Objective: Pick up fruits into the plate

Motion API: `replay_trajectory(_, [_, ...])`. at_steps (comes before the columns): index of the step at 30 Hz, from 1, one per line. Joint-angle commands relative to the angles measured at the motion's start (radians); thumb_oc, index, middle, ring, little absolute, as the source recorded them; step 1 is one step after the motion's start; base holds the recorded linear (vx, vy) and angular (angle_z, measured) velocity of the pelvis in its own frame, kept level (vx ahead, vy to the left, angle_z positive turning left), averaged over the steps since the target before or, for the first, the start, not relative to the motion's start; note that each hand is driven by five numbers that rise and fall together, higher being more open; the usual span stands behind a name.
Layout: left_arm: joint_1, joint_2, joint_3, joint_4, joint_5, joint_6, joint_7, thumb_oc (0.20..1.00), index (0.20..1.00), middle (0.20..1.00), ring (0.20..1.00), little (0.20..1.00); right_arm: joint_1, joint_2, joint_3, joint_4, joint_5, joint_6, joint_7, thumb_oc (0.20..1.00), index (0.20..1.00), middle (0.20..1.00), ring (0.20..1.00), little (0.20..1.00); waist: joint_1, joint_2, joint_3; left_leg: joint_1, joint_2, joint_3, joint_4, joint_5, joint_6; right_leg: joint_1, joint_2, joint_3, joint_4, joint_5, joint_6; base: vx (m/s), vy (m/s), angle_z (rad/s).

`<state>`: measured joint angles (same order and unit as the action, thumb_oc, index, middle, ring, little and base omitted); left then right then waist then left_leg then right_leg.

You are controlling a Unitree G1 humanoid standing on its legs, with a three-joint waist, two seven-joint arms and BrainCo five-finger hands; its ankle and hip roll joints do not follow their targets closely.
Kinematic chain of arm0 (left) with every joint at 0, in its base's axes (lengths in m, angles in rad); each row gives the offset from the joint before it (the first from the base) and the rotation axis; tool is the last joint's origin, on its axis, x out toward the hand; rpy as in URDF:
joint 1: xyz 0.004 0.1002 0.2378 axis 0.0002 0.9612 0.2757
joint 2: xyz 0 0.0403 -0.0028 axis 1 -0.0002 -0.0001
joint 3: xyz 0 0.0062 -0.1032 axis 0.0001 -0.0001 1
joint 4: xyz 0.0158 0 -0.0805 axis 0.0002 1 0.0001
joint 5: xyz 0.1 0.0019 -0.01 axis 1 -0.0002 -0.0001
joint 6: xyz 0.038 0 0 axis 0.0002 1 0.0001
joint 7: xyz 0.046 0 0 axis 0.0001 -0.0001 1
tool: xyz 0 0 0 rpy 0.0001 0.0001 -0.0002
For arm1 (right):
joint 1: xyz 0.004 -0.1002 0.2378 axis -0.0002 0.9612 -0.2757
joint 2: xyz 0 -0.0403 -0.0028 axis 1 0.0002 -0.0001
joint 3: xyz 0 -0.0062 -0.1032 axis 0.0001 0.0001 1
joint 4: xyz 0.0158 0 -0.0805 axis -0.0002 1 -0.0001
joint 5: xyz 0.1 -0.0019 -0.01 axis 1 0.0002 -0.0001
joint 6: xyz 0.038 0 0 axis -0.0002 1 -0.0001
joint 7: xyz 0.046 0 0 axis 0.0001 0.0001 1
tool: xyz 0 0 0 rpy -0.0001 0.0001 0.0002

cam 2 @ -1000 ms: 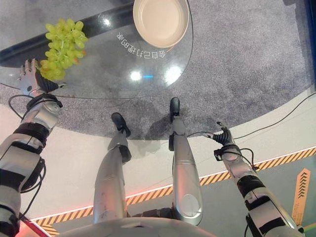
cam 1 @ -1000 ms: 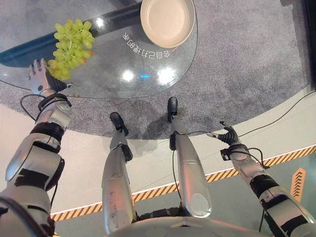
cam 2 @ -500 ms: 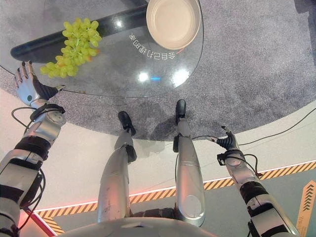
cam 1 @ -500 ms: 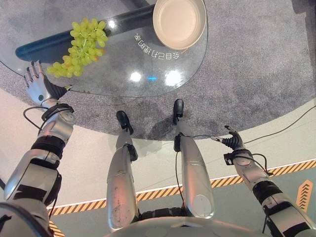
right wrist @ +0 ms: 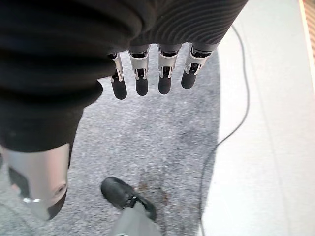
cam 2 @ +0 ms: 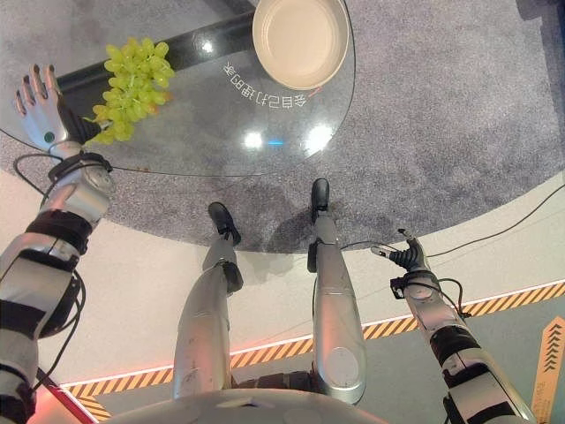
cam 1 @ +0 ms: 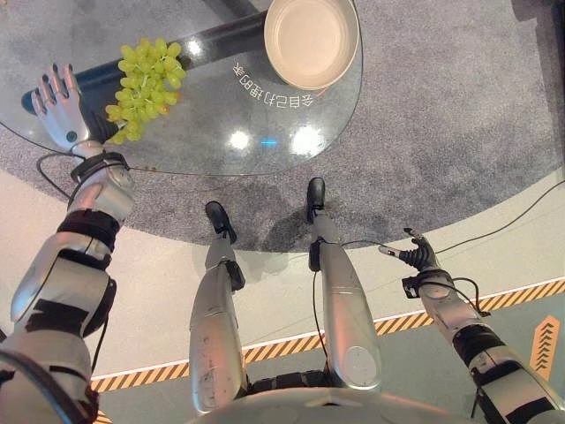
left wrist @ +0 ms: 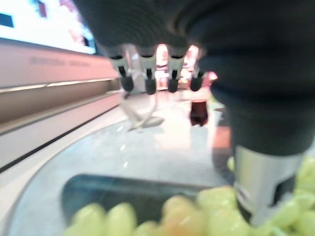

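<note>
nothing is in the plate (cam 1: 312,40) yet. the grapes (cam 1: 143,78) lie on the glass surface (cam 1: 221,124), well apart from the plate. my left hand (cam 1: 60,104) sits just beside the bunch, fingers spread and holding nothing. my right hand (cam 1: 417,256) hangs low, fingers relaxed. the grasp, carry and drop all remain.

Showroom or demo hall: glass table (cam 1: 203,124), grey carpet (cam 1: 441,115), hazard-striped floor (cam 1: 521,291).

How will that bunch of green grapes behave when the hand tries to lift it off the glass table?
The grapes form a loose cluster, so they will probably sag and shift rather than lift stiffly. Single round berries may pull off and roll on the smooth glass table. The left hand beside them is open, so it likely needs a gentle, cradling grip.
</note>
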<state>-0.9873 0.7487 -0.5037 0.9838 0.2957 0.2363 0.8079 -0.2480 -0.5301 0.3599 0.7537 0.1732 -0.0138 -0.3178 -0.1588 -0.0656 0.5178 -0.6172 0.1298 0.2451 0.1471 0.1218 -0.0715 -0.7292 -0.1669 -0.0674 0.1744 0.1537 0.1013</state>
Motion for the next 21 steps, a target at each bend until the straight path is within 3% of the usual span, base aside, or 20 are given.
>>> replay_trajectory(1, [-0.083,0.044,-0.001,0.082,0.051,-0.005,-0.031,1.000,1.000,1.000,1.000,1.000,0.008,-0.029,0.026,0.014,0.000,-0.014,-0.002,1.000,1.000,1.000,1.000,1.000,-0.031,-0.034,0.002,-0.079,-0.073,-0.033,0.155,-0.157,-0.010,0.008,0.075,-0.042,0.068,-0.126,-0.017,0.00,0.000,0.00])
replay_trajectory(4, [-0.134,0.030,-0.045,0.132,0.014,-0.036,-0.123,1.000,1.000,1.000,1.000,1.000,-0.011,-0.029,0.038,0.016,-0.002,-0.007,-0.004,1.000,1.000,1.000,1.000,1.000,-0.045,-0.036,0.002,-0.083,-0.069,-0.026,0.164,-0.160,-0.011,0.000,0.076,-0.036,0.073,-0.124,-0.017,0.00,0.025,-0.01])
replay_trajectory(7, [-0.145,0.006,-0.073,0.171,-0.056,-0.037,-0.253,1.000,1.000,1.000,1.000,1.000,-0.023,-0.030,0.044,0.004,-0.006,0.009,-0.010,1.000,1.000,1.000,1.000,1.000,-0.054,-0.033,0.002,-0.088,-0.067,-0.020,0.172,-0.162,-0.010,-0.010,0.076,-0.031,0.078,-0.122,-0.016,0.00,0.026,-0.01])
replay_trajectory(9, [-0.144,0.001,-0.078,0.179,-0.061,-0.040,-0.263,1.000,1.000,1.000,1.000,1.000,-0.024,-0.030,0.043,-0.001,-0.009,0.014,-0.011,1.000,1.000,1.000,1.000,1.000,-0.056,-0.033,0.002,-0.089,-0.066,-0.019,0.173,-0.162,-0.010,-0.012,0.076,-0.030,0.079,-0.122,-0.016,0.00,0.000,0.00])
replay_trajectory(11, [-0.147,-0.020,-0.091,0.228,-0.127,-0.027,-0.344,1.000,1.000,1.000,1.000,1.000,-0.037,-0.031,0.048,-0.015,-0.016,0.028,-0.017,1.000,1.000,1.000,1.000,1.000,-0.066,-0.037,0.002,-0.092,-0.063,-0.014,0.175,-0.163,-0.007,-0.016,0.080,-0.023,0.080,-0.120,-0.015,0.05,0.056,-0.03])
replay_trajectory(12, [-0.146,-0.032,-0.095,0.276,-0.153,-0.030,-0.398,1.000,1.000,1.000,1.000,1.000,-0.041,-0.033,0.051,-0.010,-0.017,0.028,-0.016,1.000,1.000,1.000,1.000,1.000,-0.069,-0.035,0.002,-0.077,-0.057,-0.024,0.188,-0.201,-0.014,-0.002,0.087,-0.016,0.091,-0.150,-0.007,0.08,0.060,-0.06])
replay_trajectory(13, [-0.148,-0.035,-0.096,0.291,-0.173,-0.026,-0.410,1.000,1.000,1.000,1.000,1.000,-0.045,-0.034,0.051,-0.010,-0.018,0.030,-0.016,1.000,1.000,1.000,1.000,1.000,-0.071,-0.036,0.002,-0.080,-0.055,-0.023,0.192,-0.204,-0.014,-0.005,0.088,-0.014,0.093,-0.151,-0.007,0.09,0.057,-0.07])
replay_trajectory(21, [-0.145,-0.046,-0.080,0.390,-0.256,0.106,-0.575,1.000,1.000,1.000,1.000,1.000,-0.050,-0.051,0.039,-0.038,-0.020,0.042,-0.009,1.000,1.000,1.000,1.000,1.000,-0.088,-0.052,0.002,-0.097,-0.053,-0.026,0.202,-0.216,-0.008,-0.022,0.098,-0.001,0.085,-0.145,-0.006,0.01,0.008,-0.04])
